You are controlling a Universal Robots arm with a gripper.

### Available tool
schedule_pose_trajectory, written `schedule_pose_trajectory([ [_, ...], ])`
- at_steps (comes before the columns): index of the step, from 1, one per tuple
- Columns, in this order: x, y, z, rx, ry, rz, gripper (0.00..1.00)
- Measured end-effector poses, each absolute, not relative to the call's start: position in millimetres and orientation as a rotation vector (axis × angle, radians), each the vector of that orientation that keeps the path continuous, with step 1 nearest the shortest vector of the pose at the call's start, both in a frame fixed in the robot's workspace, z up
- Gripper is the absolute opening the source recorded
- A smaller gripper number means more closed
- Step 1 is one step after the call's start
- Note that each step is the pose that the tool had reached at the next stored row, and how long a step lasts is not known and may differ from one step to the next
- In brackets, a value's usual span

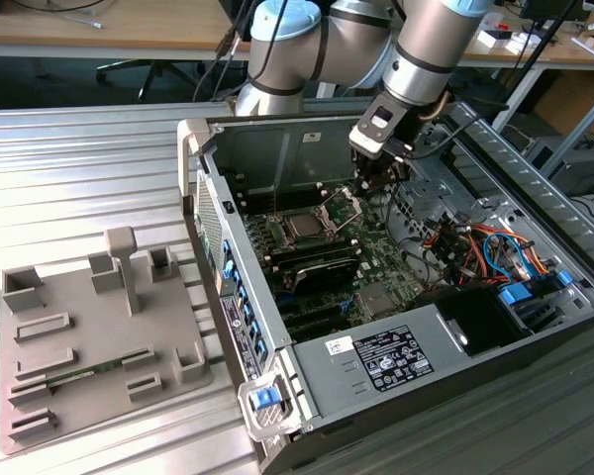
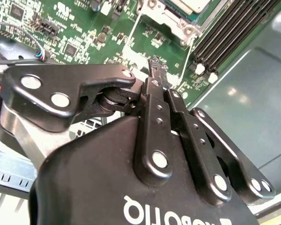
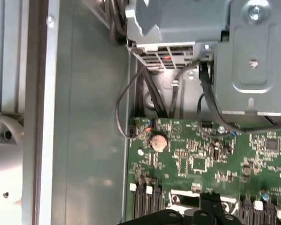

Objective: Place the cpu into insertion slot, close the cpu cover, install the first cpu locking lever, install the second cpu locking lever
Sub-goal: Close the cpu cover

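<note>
Inside the open computer case [image 1: 277, 148] on the slatted worktop [image 1: 79, 168], the cpu [image 1: 303, 227] lies flat in its socket on the green board, silvery top up. Just to the exterior view's right of it, the cpu cover [image 1: 344, 206] stands raised on its hinge, not yet closed. The gripper [image 1: 376, 186] hangs close over the cover's upper edge. In the second wrist view its fingers [image 2: 153, 86] are drawn together at the tips; whether they pinch the frame I cannot tell. The cover looks like thin, stiff, light sheet metal, probably slippery. Its free edge, away from the hinge, seems the best place to take hold, clear of the fragile chip.
</note>
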State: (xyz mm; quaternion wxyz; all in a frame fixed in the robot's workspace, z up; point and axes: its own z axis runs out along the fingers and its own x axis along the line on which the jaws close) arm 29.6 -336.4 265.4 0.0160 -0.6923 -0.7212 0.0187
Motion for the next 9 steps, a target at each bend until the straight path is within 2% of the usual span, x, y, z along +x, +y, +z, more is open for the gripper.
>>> schedule_pose_trajectory([
  [9,54,-336,263,-2.137,-2.227,0.09,0.11],
])
